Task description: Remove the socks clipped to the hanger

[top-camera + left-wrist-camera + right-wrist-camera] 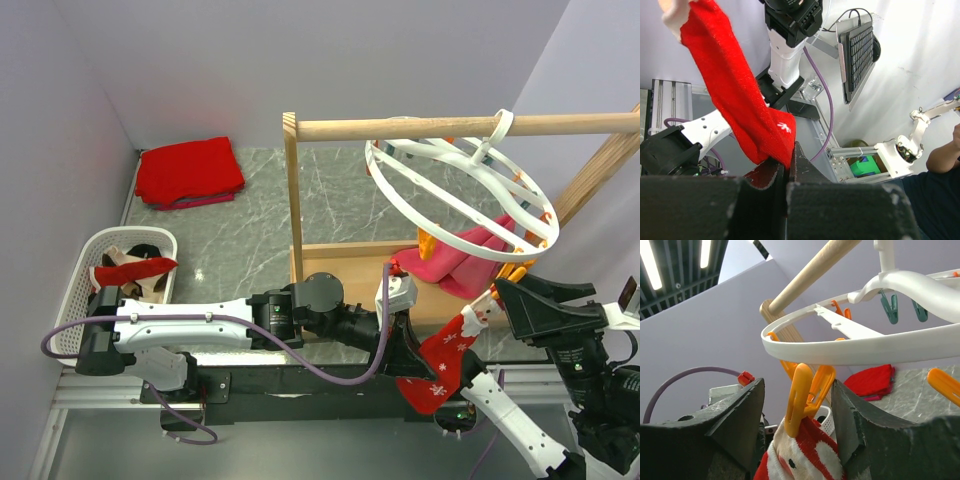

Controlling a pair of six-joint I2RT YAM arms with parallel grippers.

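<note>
Top view: left gripper (408,345) is clamped on the lower part of the red sock (445,360), which runs up and away from it to the right gripper (497,305) at the cuff. The hanger (470,160) sits above both grippers, hooked on the wooden rail (400,128). A pink sock (465,258) hangs from the ring just beside the right gripper. The basket (110,240) with loose socks in it is well off to the left gripper's left, and the red cloth (190,172) lies beyond it.

Left wrist: jaws are pressed together on a fold of the red sock (735,95), which is pinched right at the fingertips (795,155). The rest of the sock stretches up and to the left, away from the gripper.

Right wrist: right gripper (797,384) is spread moderately wide, one finger on each side of the orange peg (799,400). There is a clear gap on the left side. The right finger is just beside the peg; can't tell if it touches. It is gripping nothing. The peg bites the striped cuff of the red sock (800,460) between the fingers, below the tips. The hanger (865,342) rim is directly above, with teal pegs (888,307) higher up to the right.
</note>
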